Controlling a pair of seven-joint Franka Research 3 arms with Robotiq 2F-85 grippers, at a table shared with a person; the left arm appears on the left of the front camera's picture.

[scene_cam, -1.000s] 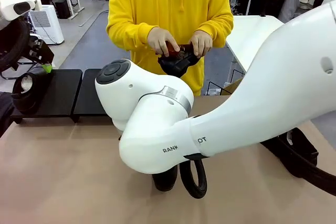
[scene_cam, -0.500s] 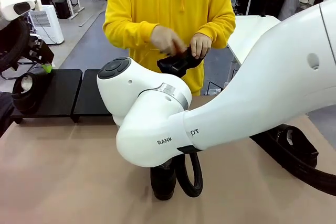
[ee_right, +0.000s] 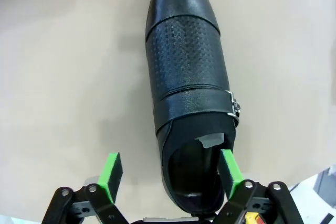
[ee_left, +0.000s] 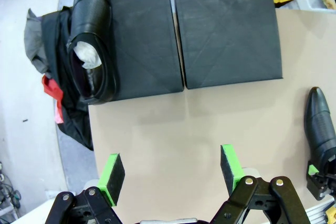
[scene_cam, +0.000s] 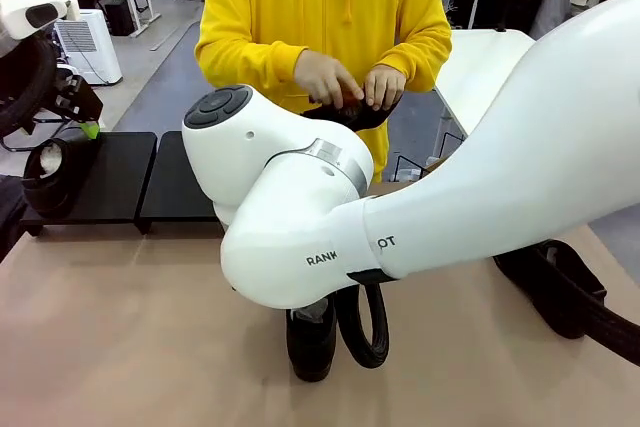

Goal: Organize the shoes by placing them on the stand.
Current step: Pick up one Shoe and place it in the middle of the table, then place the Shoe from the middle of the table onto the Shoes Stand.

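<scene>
The right hand (ee_right: 170, 169) gapes wide, straddling the heel of a shoe (ee_right: 186, 66) on the surface (ee_right: 63, 77), gripping nothing; toe points away; the stand (scene_cam: 175, 182) lies far left.

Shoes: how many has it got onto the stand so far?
Done: one shoe lies on the stand. In hand: nothing gripped; the right gripper is open around the heel of a second shoe on the table. The left gripper hovers open. Left: that shoe, plus a third shoe on the table at the right.
</scene>
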